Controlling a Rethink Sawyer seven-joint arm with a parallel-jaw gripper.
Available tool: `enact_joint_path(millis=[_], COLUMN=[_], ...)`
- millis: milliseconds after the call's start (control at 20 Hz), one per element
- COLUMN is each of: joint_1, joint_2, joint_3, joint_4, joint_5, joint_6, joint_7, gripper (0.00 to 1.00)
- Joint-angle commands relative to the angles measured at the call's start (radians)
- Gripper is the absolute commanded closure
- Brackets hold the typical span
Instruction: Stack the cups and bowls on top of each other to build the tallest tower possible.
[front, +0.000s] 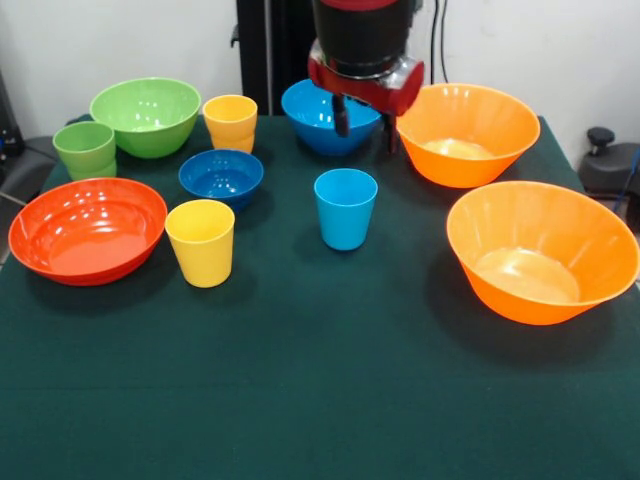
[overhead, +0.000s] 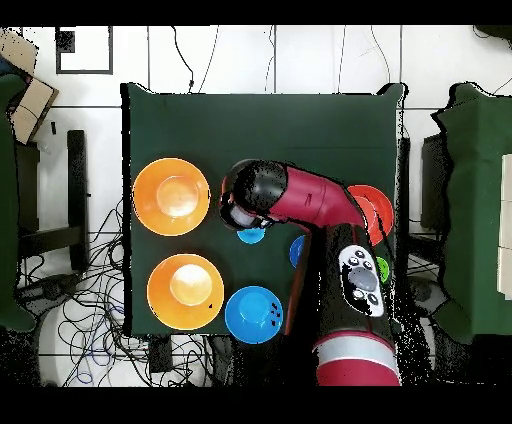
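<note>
Tool (front: 366, 128) hung open, empty, in front of medium light blue bowl (front: 322, 115), above and slightly in front of light blue cup (front: 345, 208). Cups and bowls all stood apart on green surface (front: 320, 390); no tower built.

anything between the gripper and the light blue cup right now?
Nothing visible. In the front view the gripper hangs in front of the medium light blue bowl, and the light blue cup stands upright below it in the picture with only bare table around it. The small dark blue bowl sits clear to one side.
</note>
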Motion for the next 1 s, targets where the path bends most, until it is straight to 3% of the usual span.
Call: enact_joint_path(millis=[50, 300, 1000], joint_1=[-0.063, -0.110, -0.113], joint_2=[-0.056, -0.041, 0.033], joint_3=[0.033, 0.045, 0.084], joint_4=[0.111, 0.133, 0.114], joint_5=[-0.097, -0.125, -0.189], joint_6=[0.001, -0.042, -0.133], joint_7=[-0.107, -0.132, -0.065], gripper=[0.00, 0.00, 0.00])
